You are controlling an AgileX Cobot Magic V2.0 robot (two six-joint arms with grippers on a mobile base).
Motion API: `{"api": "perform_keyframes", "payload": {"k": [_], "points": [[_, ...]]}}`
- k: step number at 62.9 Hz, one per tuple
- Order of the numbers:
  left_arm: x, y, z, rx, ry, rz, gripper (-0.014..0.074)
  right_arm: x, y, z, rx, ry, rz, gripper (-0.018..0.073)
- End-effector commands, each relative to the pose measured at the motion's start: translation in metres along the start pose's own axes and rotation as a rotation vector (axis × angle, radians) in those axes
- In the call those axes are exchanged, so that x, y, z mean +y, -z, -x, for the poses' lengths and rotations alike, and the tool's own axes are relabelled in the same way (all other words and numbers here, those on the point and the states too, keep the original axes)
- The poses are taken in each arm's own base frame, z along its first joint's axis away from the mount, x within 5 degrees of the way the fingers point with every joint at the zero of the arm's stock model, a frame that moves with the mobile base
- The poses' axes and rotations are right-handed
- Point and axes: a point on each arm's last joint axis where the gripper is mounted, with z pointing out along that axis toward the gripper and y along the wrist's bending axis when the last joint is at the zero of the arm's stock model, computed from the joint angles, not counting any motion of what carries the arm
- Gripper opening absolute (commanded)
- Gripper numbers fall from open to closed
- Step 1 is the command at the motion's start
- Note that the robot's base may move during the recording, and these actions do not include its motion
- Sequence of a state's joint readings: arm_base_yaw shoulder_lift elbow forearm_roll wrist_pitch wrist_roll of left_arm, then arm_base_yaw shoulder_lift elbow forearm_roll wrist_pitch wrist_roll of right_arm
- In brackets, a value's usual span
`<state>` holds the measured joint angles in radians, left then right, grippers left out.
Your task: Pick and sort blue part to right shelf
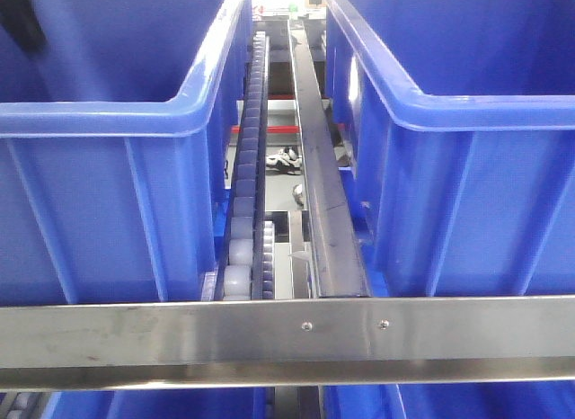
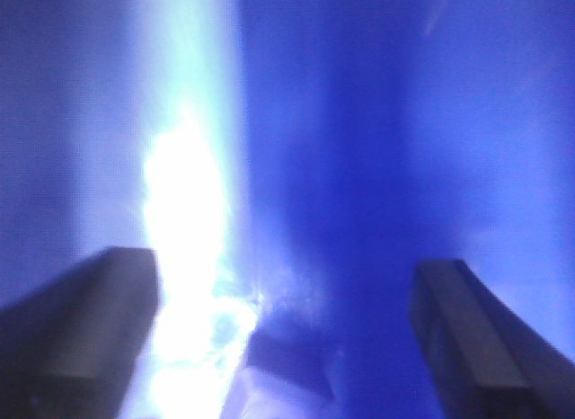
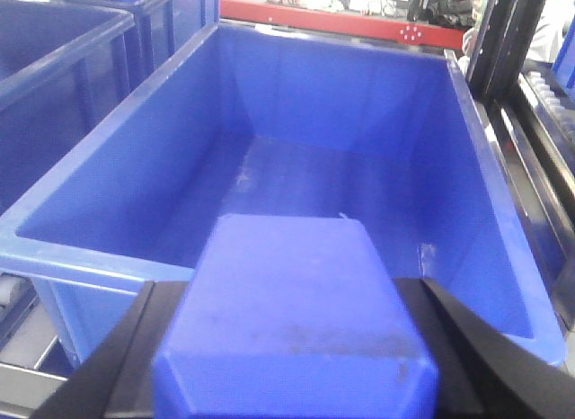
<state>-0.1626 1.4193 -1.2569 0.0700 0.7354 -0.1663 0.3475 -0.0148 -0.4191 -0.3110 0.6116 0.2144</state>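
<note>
In the right wrist view, my right gripper [image 3: 287, 302] is shut on the blue part [image 3: 292, 284], a chunky blue plastic block wedged between both black fingers [image 3: 121, 347]. It hangs just in front of the near rim of an open blue bin [image 3: 99, 194], whose floor is bare. The left wrist view is blurred. It shows my left gripper [image 2: 283, 334] open, its dark fingers [image 2: 85, 329] far apart against a blue surface with a bright glare streak. A dim bluish shape [image 2: 287, 361] lies low between them and I cannot identify it. A dark gripper finger shows at the top left of the front view.
Two big blue bins [image 1: 90, 194] [image 1: 467, 194] stand side by side on the shelf. A roller track [image 1: 247, 167] and a steel divider [image 1: 319, 185] run between them. A steel crossbar [image 1: 287, 338] spans the front. More blue bins [image 3: 54, 68] stand at the left of the right wrist view.
</note>
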Motion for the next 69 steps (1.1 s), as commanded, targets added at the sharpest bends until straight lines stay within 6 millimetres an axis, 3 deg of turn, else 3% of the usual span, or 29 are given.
{"api": "perform_keyframes", "payload": {"k": [1,15,22,39,46,48,54,69], "points": [[0.003,0.055,0.005,-0.188,-0.015,-0.006,0.0391,-0.001,0.006,0.016,-0.112,0.016,0.006,0.0249],[0.013,0.119,-0.035,-0.357,-0.04,0.006,0.0116,0.005,-0.02,0.039,0.007,-0.001,0.033,0.0249],[0.016,0.139,-0.056,-0.448,-0.044,-0.002,0.0125,0.008,-0.043,0.063,0.1,-0.044,0.031,0.0249],[0.024,0.168,-0.11,-0.571,-0.051,-0.004,0.0125,0.022,-0.138,0.112,0.389,-0.102,0.011,0.0249],[0.026,0.174,-0.125,-0.598,-0.051,-0.005,0.0125,0.029,-0.184,0.112,0.56,-0.138,-0.005,0.0249],[0.027,0.177,-0.13,-0.609,-0.05,-0.005,0.0125,0.029,-0.206,0.106,0.626,-0.133,-0.02,0.0249],[0.028,0.183,-0.138,-0.638,-0.047,-0.007,0.0125,0.025,-0.244,0.096,0.711,-0.104,-0.039,0.0249],[0.029,0.192,-0.145,-0.663,-0.042,-0.009,0.0125,0.01,-0.338,0.04,0.905,-0.074,-0.092,0.0249]]}}
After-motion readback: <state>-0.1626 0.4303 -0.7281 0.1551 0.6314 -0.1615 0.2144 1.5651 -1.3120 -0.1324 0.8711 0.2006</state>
